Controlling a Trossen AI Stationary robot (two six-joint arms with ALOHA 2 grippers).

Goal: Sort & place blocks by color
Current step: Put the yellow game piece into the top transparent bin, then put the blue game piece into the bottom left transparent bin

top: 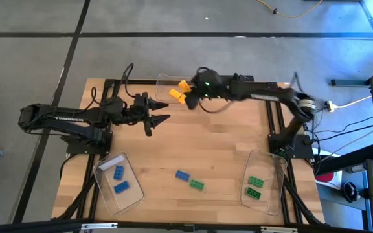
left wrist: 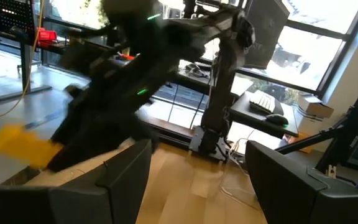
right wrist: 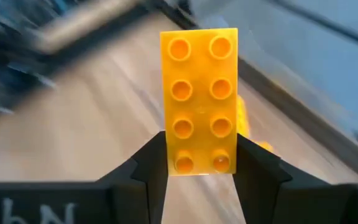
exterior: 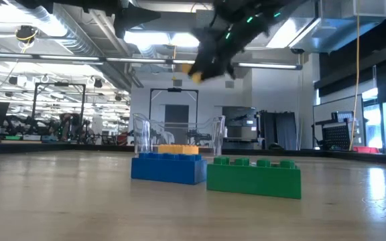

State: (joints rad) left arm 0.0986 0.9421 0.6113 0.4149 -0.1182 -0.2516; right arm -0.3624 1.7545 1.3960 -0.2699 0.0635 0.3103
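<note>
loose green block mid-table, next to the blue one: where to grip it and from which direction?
Come straight down on the green block and close across its short width, on the two long smooth sides near the middle. It lies flat, studs up, so the sides are the only plain faces. One end sits close to the blue block; gripping across the width keeps the fingers off it.

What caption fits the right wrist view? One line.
Right gripper clamps a yellow-orange block by one end above the wooden table.

Overhead camera looks straight down on the whole tabletop (top: 219, 155); low camera looks level across it; wrist cameras look past their tools.
</note>
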